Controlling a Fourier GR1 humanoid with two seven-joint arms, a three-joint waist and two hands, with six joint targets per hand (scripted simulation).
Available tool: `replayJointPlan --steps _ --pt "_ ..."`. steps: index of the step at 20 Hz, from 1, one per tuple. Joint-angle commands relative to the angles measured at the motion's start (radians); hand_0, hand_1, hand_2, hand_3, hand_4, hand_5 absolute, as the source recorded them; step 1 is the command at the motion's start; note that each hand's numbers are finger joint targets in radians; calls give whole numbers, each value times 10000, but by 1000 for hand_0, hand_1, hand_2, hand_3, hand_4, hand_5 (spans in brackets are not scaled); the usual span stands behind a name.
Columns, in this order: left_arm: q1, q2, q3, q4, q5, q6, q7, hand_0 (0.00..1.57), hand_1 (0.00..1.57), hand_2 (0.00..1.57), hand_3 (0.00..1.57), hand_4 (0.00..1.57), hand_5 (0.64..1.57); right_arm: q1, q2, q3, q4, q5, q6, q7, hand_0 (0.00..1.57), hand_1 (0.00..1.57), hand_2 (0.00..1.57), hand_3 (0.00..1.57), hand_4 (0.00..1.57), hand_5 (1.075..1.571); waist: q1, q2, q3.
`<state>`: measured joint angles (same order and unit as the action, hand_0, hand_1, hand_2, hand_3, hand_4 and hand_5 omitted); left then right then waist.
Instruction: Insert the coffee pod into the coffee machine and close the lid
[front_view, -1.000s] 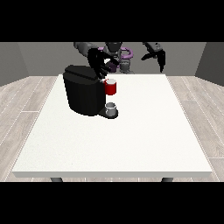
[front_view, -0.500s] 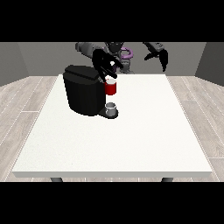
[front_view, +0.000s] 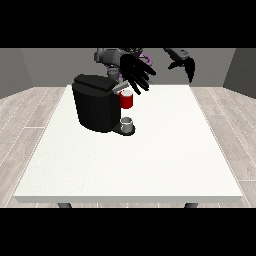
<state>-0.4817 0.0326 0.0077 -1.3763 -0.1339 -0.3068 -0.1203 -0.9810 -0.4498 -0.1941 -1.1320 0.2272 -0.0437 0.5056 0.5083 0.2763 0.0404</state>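
White counter (front_view: 150, 165), robot at far edge. Black coffee machine (front_view: 95, 105) on counter's left-rear part. Red thing at the machine (front_view: 126, 100) on its front-right side; below it a small grey cup (front_view: 127, 123) on the machine's base. Hand at view's left (front_view: 135, 74) w/ fingers spread & straight, hovering just above/behind the red thing, near machine top. Hand at view's right (front_view: 183, 64) raised over rear counter edge, well apart from machine, fingers hanging down, relaxed.

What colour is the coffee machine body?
Black. The coffee machine shows best in the front view, with a red thing at the machine at its front.
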Motion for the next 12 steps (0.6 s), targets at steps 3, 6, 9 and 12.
replayJointPlan --steps 3,6,9,12 --pt "-583 179 134 -105 263 -306 260 0 0 0 0 254 1571 -1139 1074 462 -506 -536 149 -1813 0 0 0 0 0 1571 1051 601 -396" --pt "-765 -263 -162 -369 -104 278 329 0 0 0 0 203 1571 -1457 1469 576 -48 -404 -169 -2524 0 0 0 0 53 1571 921 1082 -400" --pt "-656 430 487 -179 369 -220 81 0 0 0 0 328 1571 -1606 1658 595 184 -587 7 -2832 0 0 0 0 101 1571 521 1025 -405" --pt "-679 136 377 -216 474 -122 602 0 0 0 0 297 1571 -1937 1982 826 527 -440 -85 -2950 0 0 0 0 0 1571 320 617 -407"
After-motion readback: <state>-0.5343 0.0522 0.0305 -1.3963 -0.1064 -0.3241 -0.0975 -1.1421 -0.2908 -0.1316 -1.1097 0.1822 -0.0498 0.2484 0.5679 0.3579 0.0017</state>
